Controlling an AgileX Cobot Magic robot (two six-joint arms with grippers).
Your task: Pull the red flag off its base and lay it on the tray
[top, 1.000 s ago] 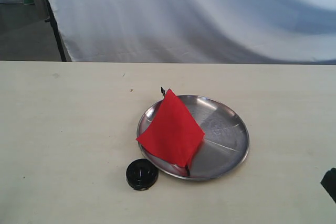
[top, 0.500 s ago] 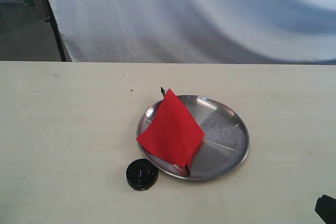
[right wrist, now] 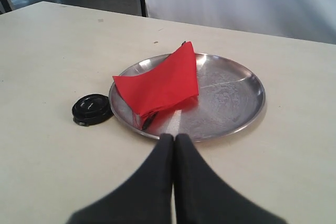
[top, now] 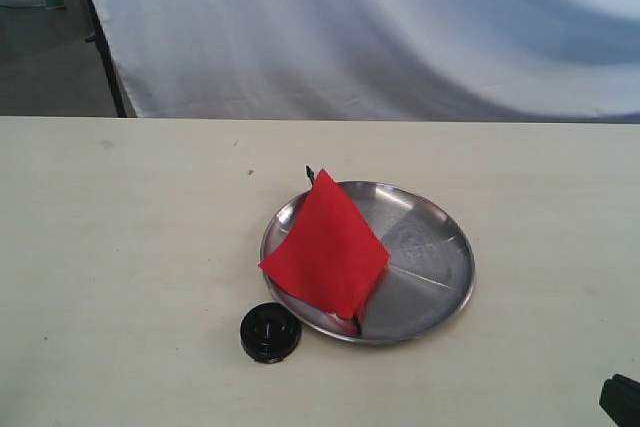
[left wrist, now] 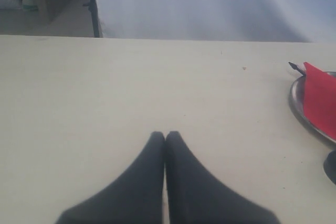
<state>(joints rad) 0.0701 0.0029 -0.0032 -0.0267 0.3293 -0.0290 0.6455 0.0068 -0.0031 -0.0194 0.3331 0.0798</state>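
The red flag (top: 327, 245) lies across the left part of the steel tray (top: 432, 265), its black pole tip poking past the far rim. The flag (right wrist: 160, 83) and tray (right wrist: 231, 100) also fill the right wrist view, and both show at the edge of the left wrist view, flag (left wrist: 319, 98) on tray (left wrist: 295, 97). The black round base (top: 270, 332) sits on the table just off the tray's near-left rim, also seen as the base (right wrist: 92, 109). My right gripper (right wrist: 174, 137) is shut and empty, short of the tray's near rim. My left gripper (left wrist: 165, 134) is shut and empty, far left of the tray.
A pale wooden table (top: 120, 247) carries everything. A white cloth backdrop (top: 380, 27) hangs behind its far edge, with a dark stand leg (top: 105, 47) at the left. A dark bit of the right arm (top: 622, 399) shows at the lower right corner.
The dark right arm part at the lower right corner of the exterior view has dropped lower toward the frame edge. Flag, tray and base have not moved.
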